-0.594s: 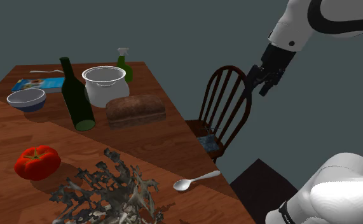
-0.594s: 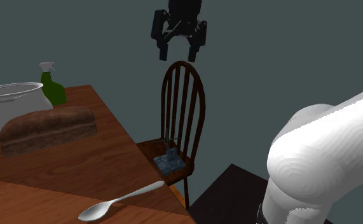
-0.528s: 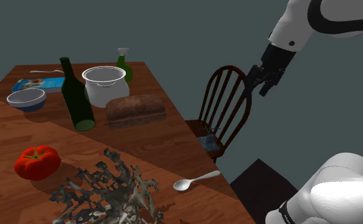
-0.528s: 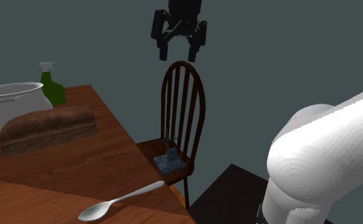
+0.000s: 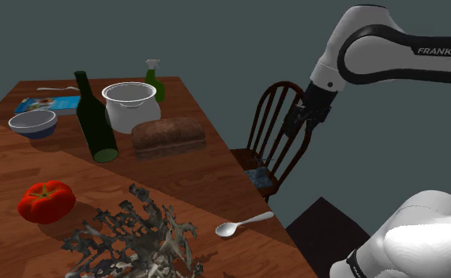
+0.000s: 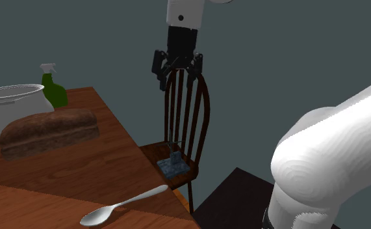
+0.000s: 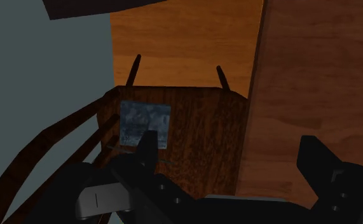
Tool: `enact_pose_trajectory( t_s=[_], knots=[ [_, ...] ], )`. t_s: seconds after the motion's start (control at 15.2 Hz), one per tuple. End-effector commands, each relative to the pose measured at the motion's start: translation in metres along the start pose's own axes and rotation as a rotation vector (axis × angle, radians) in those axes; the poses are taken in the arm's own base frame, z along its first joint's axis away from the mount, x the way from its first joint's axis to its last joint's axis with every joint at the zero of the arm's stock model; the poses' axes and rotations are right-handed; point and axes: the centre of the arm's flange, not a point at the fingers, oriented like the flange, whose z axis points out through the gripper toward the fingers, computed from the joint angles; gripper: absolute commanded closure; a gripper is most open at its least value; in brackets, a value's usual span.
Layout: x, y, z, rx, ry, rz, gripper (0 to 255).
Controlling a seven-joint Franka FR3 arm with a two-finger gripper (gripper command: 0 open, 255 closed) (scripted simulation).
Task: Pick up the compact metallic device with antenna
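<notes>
Hanging over the wooden chair [image 6: 191, 123], the gripper [image 6: 177, 79] was seen with jaws spread wide, nothing held between them; the small grey-blue device with antenna [image 6: 174, 164] was found lying on the chair's seat, well below it.

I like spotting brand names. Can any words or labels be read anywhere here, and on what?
"FRANKA E", cut off at the picture's edge: on the white robot arm.
Flat blue printed packet at the far end of the brown wooden table: its print is too small to read.
</notes>
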Motion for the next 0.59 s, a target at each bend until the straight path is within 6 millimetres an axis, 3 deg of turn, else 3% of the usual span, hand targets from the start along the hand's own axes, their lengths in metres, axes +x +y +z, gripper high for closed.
enact_pose_trajectory(
  t_s=[0.0, 0.53],
  knots=[
    [0.011, 0.007, 0.022, -0.005, 0.007, 0.016, 0],
    [0.053, 0.032, 0.113, -0.027, 0.026, 0.078, 0]
  ],
)
